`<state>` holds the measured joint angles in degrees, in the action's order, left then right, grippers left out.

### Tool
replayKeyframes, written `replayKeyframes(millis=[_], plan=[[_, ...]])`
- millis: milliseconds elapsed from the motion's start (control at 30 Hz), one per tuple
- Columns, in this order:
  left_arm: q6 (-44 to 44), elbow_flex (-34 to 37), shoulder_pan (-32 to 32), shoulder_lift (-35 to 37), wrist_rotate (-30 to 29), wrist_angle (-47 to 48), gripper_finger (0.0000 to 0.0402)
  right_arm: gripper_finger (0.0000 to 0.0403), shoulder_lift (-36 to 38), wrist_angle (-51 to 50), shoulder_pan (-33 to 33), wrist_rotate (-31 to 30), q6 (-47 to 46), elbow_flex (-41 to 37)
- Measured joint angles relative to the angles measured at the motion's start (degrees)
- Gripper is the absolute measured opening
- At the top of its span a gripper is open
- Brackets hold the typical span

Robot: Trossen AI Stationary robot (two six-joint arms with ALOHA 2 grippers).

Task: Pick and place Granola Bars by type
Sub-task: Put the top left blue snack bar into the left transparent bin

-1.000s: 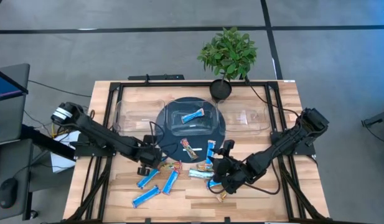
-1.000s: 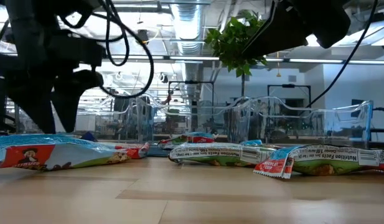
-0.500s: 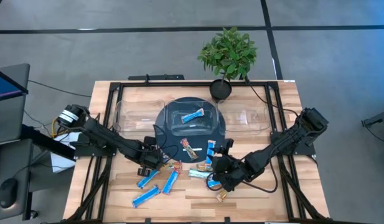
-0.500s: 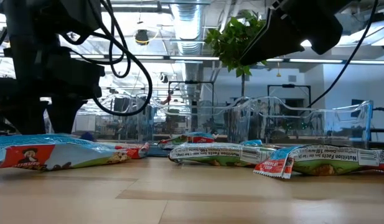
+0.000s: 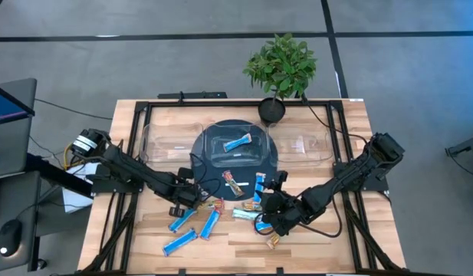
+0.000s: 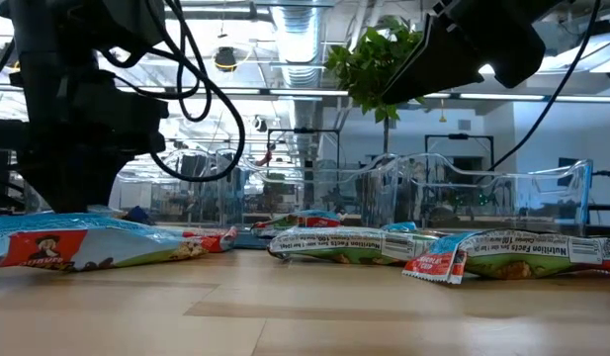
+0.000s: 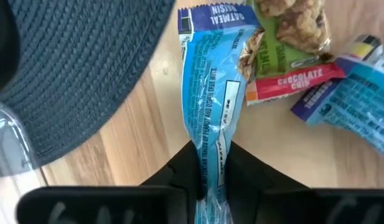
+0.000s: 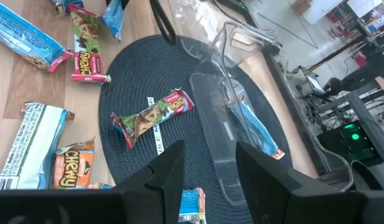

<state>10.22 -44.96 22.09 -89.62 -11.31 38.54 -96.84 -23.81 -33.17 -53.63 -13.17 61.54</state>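
Left gripper (image 5: 188, 196) sits just off the round dark mat's (image 5: 209, 165) 7 o'clock edge, its fingers (image 7: 179, 177) pinched on one end of a blue granola bar (image 7: 207, 118) that lies on bare wood and touches a chocolate chip bar (image 7: 285, 56). More blue bars (image 5: 179, 242) crowd the 6 o'clock side of the table. Right gripper (image 5: 276, 208) hangs with fingers spread and nothing between them, over the bars near the mat's 5 o'clock edge. One blue bar (image 5: 237, 142) rests in the clear bin (image 5: 213, 153) on the mat.
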Motion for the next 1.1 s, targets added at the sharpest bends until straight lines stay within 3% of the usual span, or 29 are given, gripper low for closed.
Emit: replayKeyframes(millis=[367, 467, 633, 767, 833, 1100], plan=[[-4.95, -8.87, 1.58, 0.07, -2.1, 3.2, 0.004, 0.0138, 0.0, 0.0, 0.31, 0.0, 0.0, 0.0], [-7.34, -12.44, 2.27, 0.09, -8.93, 5.43, 0.004, 0.0138, 0.0, 0.0, 0.31, 0.01, 0.0, 0.0], [-7.05, -16.92, 2.6, 0.13, -29.51, 11.71, 0.004, 0.0138, 0.0, -0.17, 0.2, 0.01, 0.0, 0.0], [-1.99, -18.22, 2.42, 0.15, -45.12, 20.39, 0.004, 0.0138, 0.0, -0.17, 0.2, 0.01, 0.0, 0.0], [2.43, -18.24, 1.93, 0.15, -50.07, 25.75, 0.004, 0.0138, 0.0, -0.17, 0.2, 0.01, -0.04, 0.0], [28.9, -18.24, -6.13, 0.15, -49.16, 48.63, 0.004, 0.0138, 0.0, -0.17, 0.22, 0.01, -0.41, 0.0]])
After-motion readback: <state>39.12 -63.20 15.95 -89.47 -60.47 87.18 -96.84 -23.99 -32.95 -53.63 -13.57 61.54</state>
